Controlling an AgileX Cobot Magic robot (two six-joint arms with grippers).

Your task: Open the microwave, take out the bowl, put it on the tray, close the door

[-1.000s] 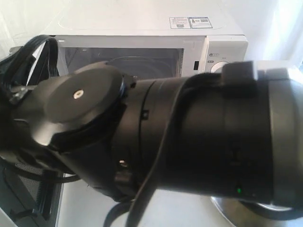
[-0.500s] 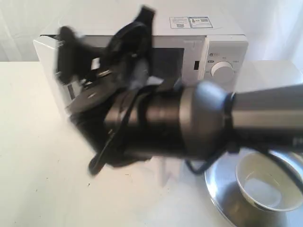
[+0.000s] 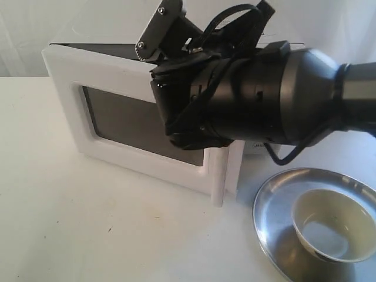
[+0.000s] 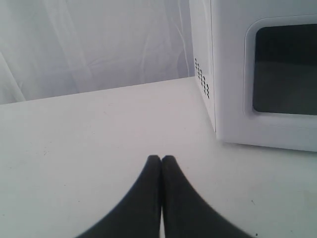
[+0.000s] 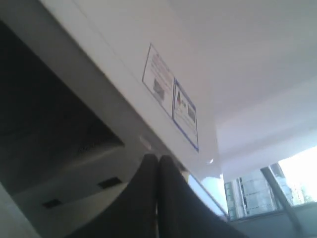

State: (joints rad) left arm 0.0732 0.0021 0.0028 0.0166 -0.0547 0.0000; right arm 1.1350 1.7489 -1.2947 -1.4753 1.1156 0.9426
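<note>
My right end effector [image 5: 158, 157] had its fingers pressed together, holding nothing, just by the sticker [image 5: 171, 96] on top of the microwave [image 4: 200, 47]. My right arm filled the upper right of the exterior frame. The door [image 3: 67, 82] stood ajar across the middle left, with its handle [image 3: 217, 176] swung out from the body. The bowl [image 3: 329, 226] sat inside the tray [image 3: 273, 211] at the lower right. My left end effector [image 4: 161, 158] was also closed and empty, over the bare tabletop [image 3: 88, 223] beside the microwave's vented side.
</note>
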